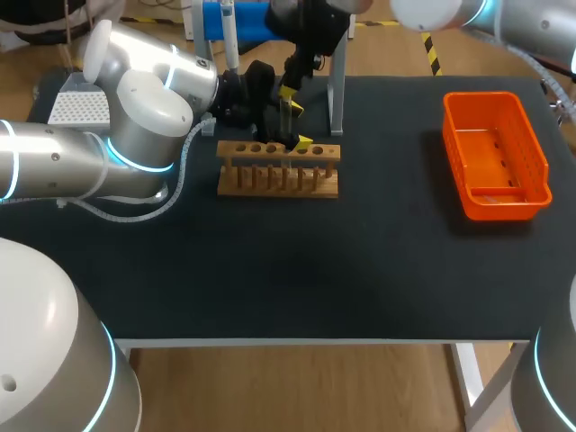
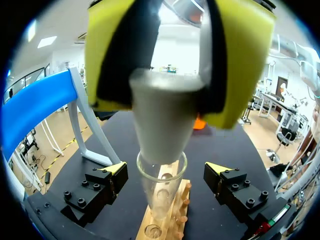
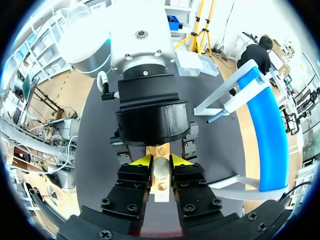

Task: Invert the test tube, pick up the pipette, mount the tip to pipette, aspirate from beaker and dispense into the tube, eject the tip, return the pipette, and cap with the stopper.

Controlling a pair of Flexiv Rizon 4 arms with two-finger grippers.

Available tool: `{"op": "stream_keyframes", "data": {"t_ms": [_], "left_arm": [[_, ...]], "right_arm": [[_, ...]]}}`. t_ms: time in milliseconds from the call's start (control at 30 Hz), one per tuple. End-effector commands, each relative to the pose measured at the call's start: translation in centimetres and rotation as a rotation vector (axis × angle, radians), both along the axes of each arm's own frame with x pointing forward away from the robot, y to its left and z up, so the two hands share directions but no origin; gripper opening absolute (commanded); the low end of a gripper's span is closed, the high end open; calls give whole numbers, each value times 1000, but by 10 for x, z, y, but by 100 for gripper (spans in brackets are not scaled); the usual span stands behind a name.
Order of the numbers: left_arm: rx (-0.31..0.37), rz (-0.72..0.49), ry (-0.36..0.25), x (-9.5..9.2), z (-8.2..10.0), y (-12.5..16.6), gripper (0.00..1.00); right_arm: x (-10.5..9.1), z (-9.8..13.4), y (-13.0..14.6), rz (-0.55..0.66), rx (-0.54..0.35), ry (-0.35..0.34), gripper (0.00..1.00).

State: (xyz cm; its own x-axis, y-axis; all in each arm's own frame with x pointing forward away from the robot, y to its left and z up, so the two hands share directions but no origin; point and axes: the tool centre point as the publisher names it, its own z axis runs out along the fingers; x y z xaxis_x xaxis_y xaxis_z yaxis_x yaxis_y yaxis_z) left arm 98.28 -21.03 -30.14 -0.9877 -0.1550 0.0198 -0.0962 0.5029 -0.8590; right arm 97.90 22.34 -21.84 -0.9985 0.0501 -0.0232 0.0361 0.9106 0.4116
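- Stopper [image 2: 162,115]: pale grey, matte, cone-shaped, wide end up; narrow end sits at the mouth of the test tube [image 2: 150,195], seemingly just inside the rim
- Right gripper [image 3: 161,161] clenched on the stopper, a yellow pad on each side, pointing down at a tilt over the tube
- Test tube: clear glass, round flared rim, upright in a hole of the wooden rack [image 1: 279,171]
- Rack: light wood, a top bar with a row of holes, pegs along the front; sits mid-table towards the back
- Left gripper [image 2: 166,175] released: black fingers with yellow tips either side of the tube, apart from the glass
- Left wrist crowds in close ahead of the right gripper
- Pipette [image 1: 230,40] hangs on the blue stand [image 3: 265,130] behind the rack
- Orange plastic basket [image 1: 535,171], slotted walls, well apart to the right
- White perforated box [image 1: 79,108] at far left
- Table [image 1: 297,270]: black, matte
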Motion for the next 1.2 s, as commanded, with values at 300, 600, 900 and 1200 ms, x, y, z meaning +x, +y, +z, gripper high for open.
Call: {"op": "stream_keyframes", "data": {"t_ms": [300,600,900,1200], "left_arm": [[1,-3,1,1,0,0,100],[1,-3,1,1,0,0,100],[1,-3,1,1,0,0,100],[1,-3,1,1,0,0,100]], "right_arm": [[4,-8,3,8,-10,23,0],[4,-12,3,3,-9,22,0],[3,-21,2,-2,-10,36,0],[2,-27,2,-5,-32,60,0]]}}
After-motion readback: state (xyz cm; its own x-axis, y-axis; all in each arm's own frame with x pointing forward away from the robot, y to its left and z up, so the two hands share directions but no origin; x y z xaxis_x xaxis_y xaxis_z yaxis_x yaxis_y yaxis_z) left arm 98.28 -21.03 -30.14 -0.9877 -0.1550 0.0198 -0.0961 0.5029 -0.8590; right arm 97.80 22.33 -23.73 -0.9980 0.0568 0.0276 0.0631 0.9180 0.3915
